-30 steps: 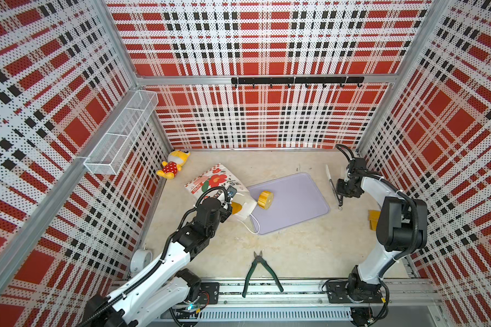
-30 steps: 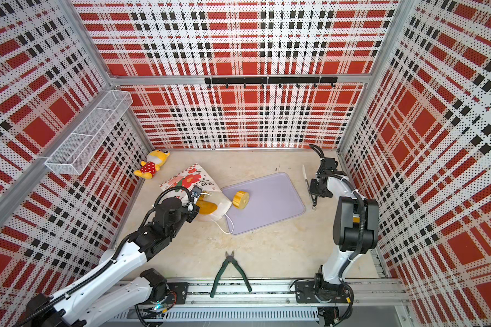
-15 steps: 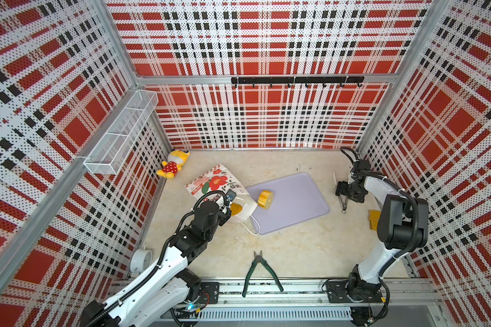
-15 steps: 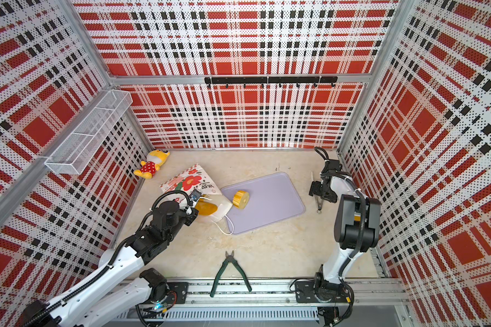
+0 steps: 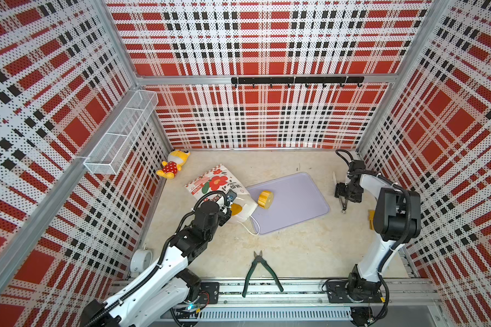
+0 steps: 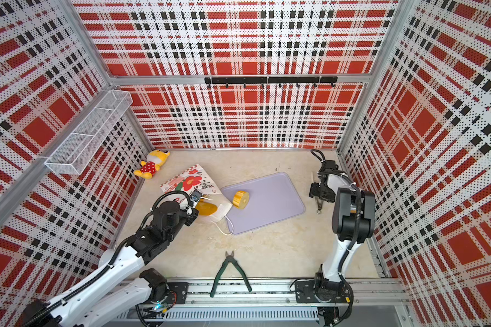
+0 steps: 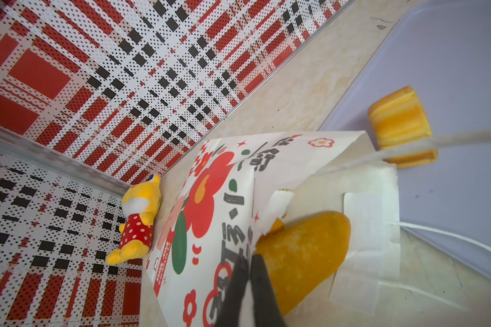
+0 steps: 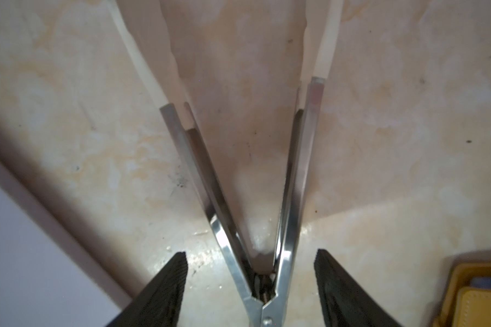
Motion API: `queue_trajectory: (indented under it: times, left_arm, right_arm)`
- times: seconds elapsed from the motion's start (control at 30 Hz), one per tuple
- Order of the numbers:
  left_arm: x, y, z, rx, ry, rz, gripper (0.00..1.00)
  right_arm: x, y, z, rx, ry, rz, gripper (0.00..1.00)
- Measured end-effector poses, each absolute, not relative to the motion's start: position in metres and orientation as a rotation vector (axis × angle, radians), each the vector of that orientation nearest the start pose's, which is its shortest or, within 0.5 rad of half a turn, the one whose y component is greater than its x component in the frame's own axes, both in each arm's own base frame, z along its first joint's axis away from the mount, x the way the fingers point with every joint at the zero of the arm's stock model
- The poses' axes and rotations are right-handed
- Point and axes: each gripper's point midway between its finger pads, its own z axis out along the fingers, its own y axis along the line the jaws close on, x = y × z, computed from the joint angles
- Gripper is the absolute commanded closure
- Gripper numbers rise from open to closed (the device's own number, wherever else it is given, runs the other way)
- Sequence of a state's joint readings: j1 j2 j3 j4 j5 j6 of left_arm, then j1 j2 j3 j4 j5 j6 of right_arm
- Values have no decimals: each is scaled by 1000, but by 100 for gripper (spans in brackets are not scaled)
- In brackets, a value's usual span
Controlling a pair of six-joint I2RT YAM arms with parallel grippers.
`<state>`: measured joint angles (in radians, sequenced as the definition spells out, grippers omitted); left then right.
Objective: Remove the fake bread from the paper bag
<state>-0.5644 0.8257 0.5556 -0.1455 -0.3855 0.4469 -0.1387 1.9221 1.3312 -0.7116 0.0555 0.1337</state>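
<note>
In both top views the paper bag (image 5: 213,184) is seen lying on its side at about ten o'clock on the counter (image 5: 295,254). Its mouth is turned toward the lilac tray (image 5: 301,209) at the centre. A long bread (image 5: 236,209) is exposed in that mouth, and a fluted cake (image 5: 265,199) already stands on the tray. The left gripper (image 5: 228,210) is kept at the mouth, much as it was a second ago. At three o'clock the right gripper (image 5: 345,196) has been shifted slightly toward six o'clock and opened above the tongs (image 5: 343,208). In the left wrist view the left gripper's fingers (image 7: 262,283) are pressed fully together, apparently on the edge of the bag's upper panel, so the mouth is held lifted. The long bread lies inside, just beside them. In the right wrist view the right gripper's jaws stand wide apart on either side of the tongs' hinge, and no contact with the arms is seen. The tongs lie spread on the counter, held by nothing. This change is judged to mean that the tongs were let go or not caught. A fresh grasp is probably needed before the long bread can be drawn out.
</note>
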Motion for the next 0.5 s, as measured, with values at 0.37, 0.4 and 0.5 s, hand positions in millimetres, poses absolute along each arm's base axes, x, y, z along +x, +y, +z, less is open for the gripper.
queue_trajectory:
  times: [0.37,0.4,0.5]
  left_arm:
    - [296,-110,202,734,1835,306,100]
    - [296,-110,202,734,1835,306,100]
    - [295,-110,200,735,1836,307,100]
  right_arm:
    - [417,-66,24,334,2864,-138,67]
    - [417,-66,25,329,2857,-143,69]
    - [404,-60,30,318,2851,-117,71]
